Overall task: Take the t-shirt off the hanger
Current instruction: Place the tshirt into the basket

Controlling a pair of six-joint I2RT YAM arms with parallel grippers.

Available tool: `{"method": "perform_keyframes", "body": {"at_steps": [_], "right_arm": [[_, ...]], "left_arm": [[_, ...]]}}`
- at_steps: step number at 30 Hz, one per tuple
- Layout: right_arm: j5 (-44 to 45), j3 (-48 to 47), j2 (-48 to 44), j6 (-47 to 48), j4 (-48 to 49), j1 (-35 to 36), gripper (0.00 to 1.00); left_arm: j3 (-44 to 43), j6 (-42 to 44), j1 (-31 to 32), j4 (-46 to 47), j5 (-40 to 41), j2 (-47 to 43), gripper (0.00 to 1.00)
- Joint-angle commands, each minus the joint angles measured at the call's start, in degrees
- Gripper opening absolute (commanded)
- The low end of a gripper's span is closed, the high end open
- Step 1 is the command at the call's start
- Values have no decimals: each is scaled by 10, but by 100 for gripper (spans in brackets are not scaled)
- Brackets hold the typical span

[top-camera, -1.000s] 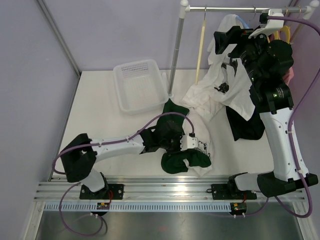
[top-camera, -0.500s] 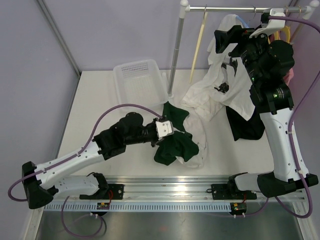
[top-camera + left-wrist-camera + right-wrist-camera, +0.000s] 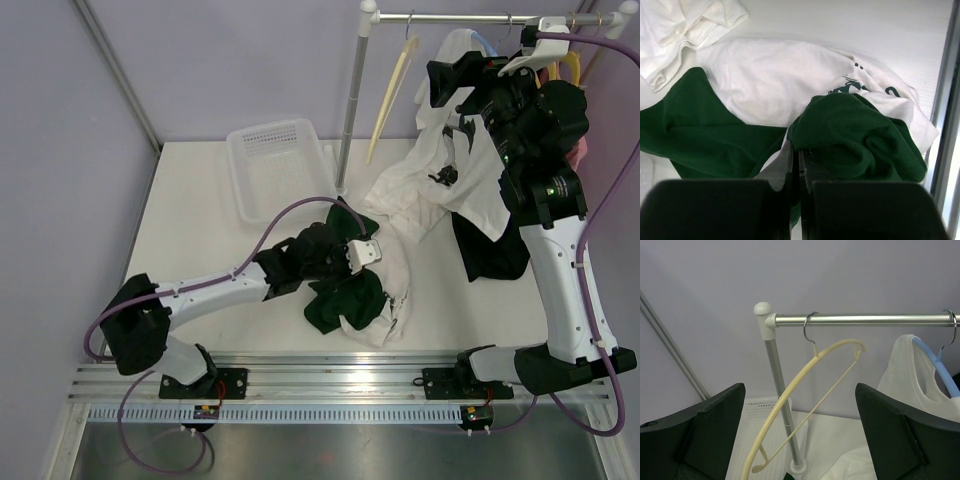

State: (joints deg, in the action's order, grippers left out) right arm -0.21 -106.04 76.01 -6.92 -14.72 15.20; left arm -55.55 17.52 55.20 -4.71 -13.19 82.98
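Green t-shirt lies bunched on the desk near its front edge. It is clear of the cream hanger, which hangs bare and tilted from the rail beyond it. The left end effector has its jaws pressed together, directly above the heap. The garment therefore sits right under and just ahead of the fingers, and the left wrist view shows the cloth rising to the fingertips. The heap's long axis runs from the foot of the rail's post toward the near edge of the desk, partly over a white t-shirt spread beneath it.

The left arm is plainly the nearer one; the right is well apart, up at the rail. The right end effector stands wide and holds nothing. It faces the bare hanger, with a second white shirt on a blue hanger just to its right.

By the look of it the green t-shirt is already off its hanger. The left arm's next move appears to be another grasp, since the cloth is beneath the jaws and the desk is beneath the cloth.

A white basket sits toward the back left of the desk, its near right corner almost touching the heap, with nothing visible inside it. A dark garment lies by the right arm.
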Motion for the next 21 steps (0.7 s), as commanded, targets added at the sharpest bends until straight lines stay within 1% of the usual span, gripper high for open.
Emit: {"method": "perform_keyframes", "body": {"at_steps": [1,2,3,4,5,6,12,14,16,21], "right_arm": [[-14,-1,-9,0,22,-2,99],[-14,0,-10,-1,20,-2,99],[-15,0,-10,0,21,-2,100],[-15,0,-11,0,20,-2,99],[-16,0,-11,0,20,-2,100],[-16,1,-13,1,20,-2,100],[-20,3,-17,5,16,-1,100],[-21,6,-20,6,18,-1,100],[-22,8,-22,7,20,-2,99],[-25,16,-27,9,24,-2,100]], "left_arm": [[-31,5,-2,49,0,46,7],[-46,8,-2,39,-11,59,13],[-54,9,-3,25,-21,74,48],[-61,11,-4,3,-32,93,70],[-75,8,-4,-5,-41,104,86],[-83,5,-4,-13,-46,112,99],[-146,-9,-4,-79,-64,195,99],[-165,-14,-4,-105,-61,236,99],[-187,-22,-3,-124,-59,258,99],[-204,-29,15,-132,-8,311,99]]}}
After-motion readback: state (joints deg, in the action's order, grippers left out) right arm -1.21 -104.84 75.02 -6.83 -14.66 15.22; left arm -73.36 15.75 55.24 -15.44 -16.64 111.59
